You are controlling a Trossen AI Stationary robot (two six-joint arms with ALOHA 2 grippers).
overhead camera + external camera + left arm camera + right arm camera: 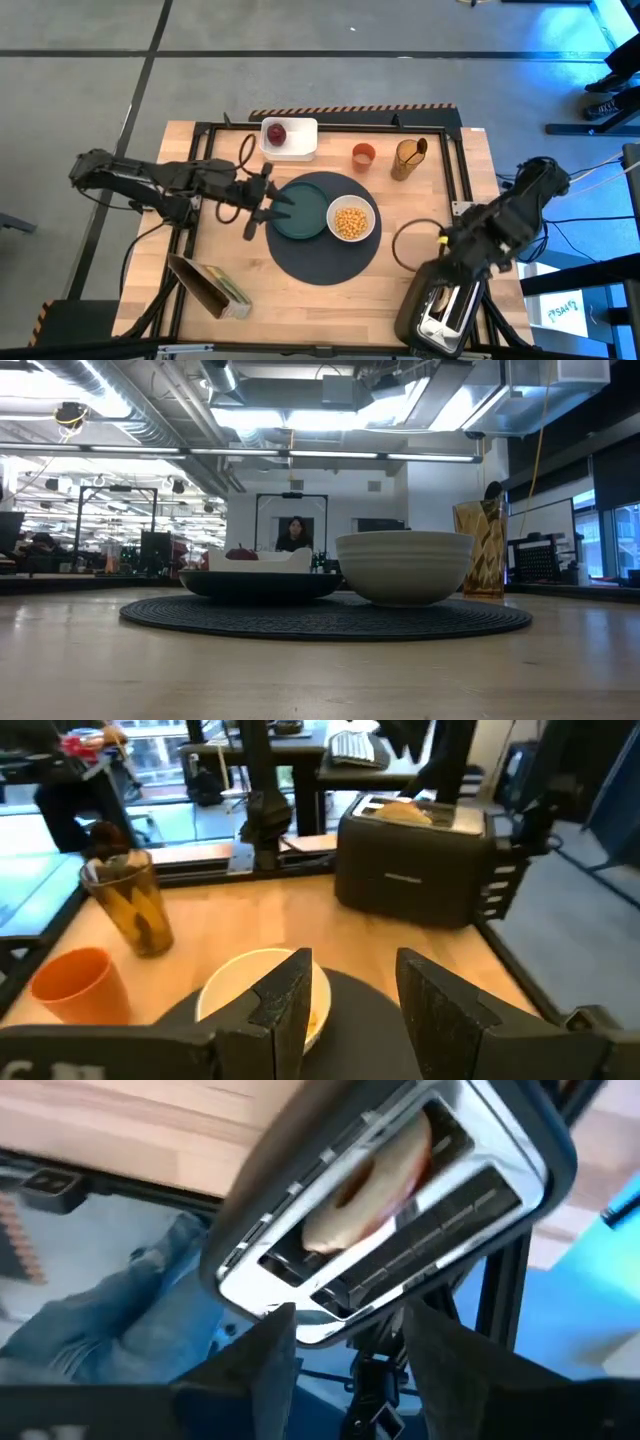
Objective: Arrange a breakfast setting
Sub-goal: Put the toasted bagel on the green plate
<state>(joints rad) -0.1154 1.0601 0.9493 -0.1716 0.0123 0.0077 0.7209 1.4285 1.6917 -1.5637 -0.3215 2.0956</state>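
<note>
- Wooden table point(400, 290): your right gripper point(345, 1335) hangs open and empty above the toaster point(400, 1210), where the bagel point(365, 1185) sits in a slot
- Next, you should lower and pinch it
- Left gripper point(280, 205), open, waits at the teal plate point(300, 212)

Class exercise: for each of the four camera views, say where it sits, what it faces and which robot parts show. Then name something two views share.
High view: overhead, looking down on the table, both arms, left gripper at the teal plate.
Low view: tabletop level, facing the white bowl; no arm.
Left wrist: past open fingers toward the toaster.
Right wrist: open right gripper above the bagel.
Shared: toaster, bowl.
</note>
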